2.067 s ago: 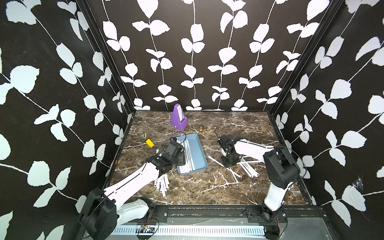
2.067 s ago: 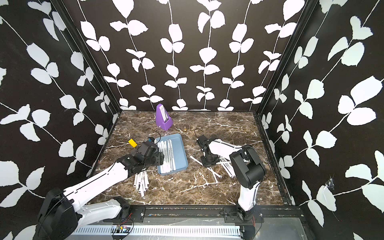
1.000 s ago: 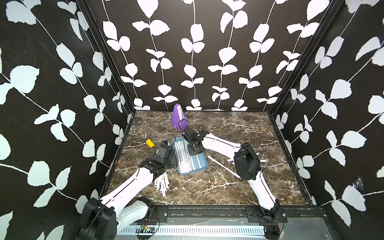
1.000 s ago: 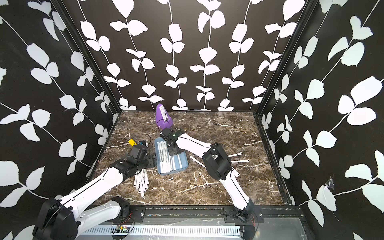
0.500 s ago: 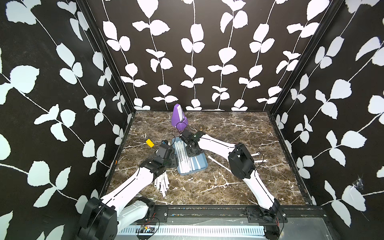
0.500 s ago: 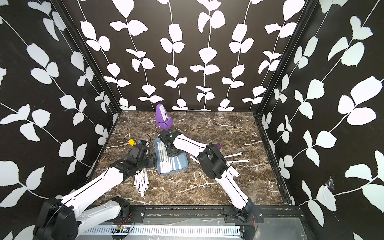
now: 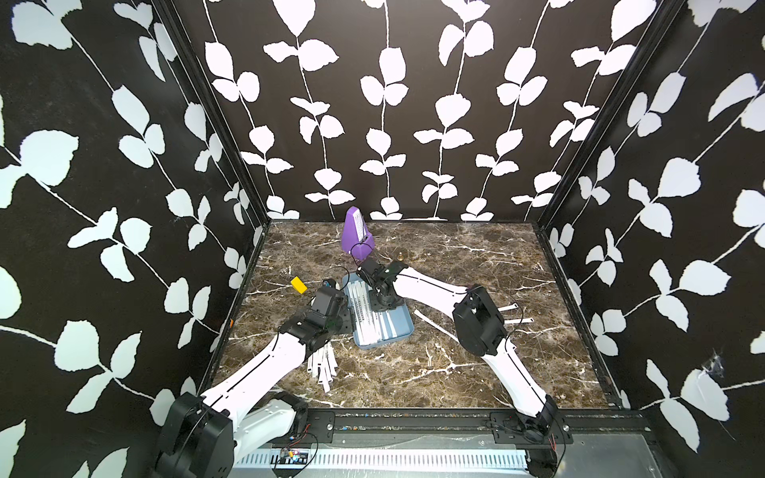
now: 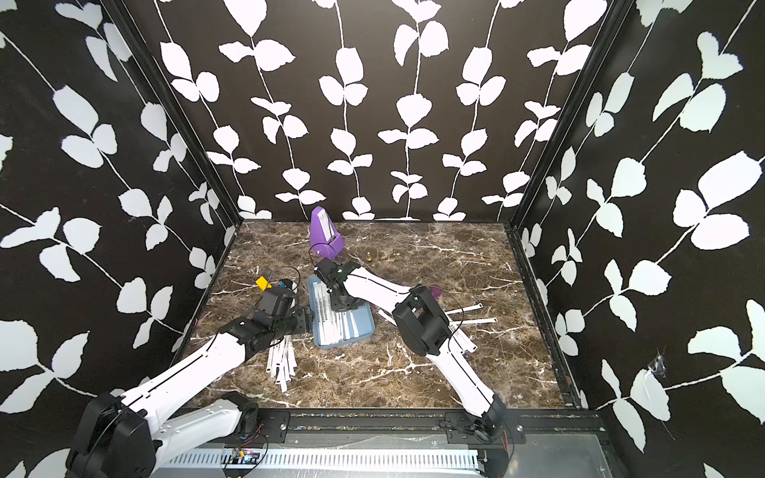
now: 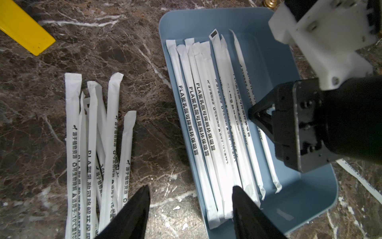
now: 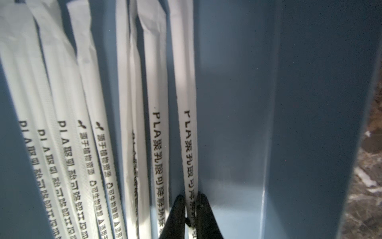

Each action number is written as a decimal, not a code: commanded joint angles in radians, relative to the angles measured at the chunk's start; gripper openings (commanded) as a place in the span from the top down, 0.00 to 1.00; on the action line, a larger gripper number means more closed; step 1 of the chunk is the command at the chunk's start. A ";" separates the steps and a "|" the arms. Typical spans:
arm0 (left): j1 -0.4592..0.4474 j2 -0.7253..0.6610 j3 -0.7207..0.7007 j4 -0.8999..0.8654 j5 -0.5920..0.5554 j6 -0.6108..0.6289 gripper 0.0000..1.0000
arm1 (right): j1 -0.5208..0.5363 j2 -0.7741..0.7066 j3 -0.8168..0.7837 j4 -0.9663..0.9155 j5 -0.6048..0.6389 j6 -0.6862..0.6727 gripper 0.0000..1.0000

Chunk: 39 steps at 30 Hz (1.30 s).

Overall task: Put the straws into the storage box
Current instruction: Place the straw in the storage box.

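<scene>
Left arm [image 7: 265,368]: extends forward from the near-left base, forearm held low, nearly level.
Left gripper [image 9: 189,198]: pointing downward, fingers spread wide apart, nothing between them.
Right arm [image 7: 430,289]: elbow raised, white forearm reaching far across toward the left arm's side.
Right wrist [image 7: 381,281]: bent steeply downward.
Right gripper [image 10: 191,207]: fingertips drawn narrow, one of the straws [image 10: 189,155] pinched between them, both tips touching it.

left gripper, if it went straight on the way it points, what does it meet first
Probably the side wall of the shallow light blue plastic storage box: the open left gripper straddles it, one finger over the white paper-wrapped straws inside. Depth is unclear.
</scene>
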 commanded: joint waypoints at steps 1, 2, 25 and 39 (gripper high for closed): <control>0.005 -0.019 -0.019 0.015 0.002 0.006 0.35 | 0.007 0.018 0.014 0.014 -0.011 0.029 0.84; 0.005 -0.019 -0.021 0.018 0.003 0.005 0.35 | 0.005 0.013 0.006 0.022 -0.012 0.030 0.84; 0.005 -0.026 -0.021 0.002 0.002 0.007 0.35 | -0.002 -0.041 -0.003 0.042 -0.036 0.054 0.78; 0.003 -0.025 0.035 -0.075 0.004 0.043 0.36 | -0.156 -0.504 -0.551 0.057 -0.091 -0.305 0.69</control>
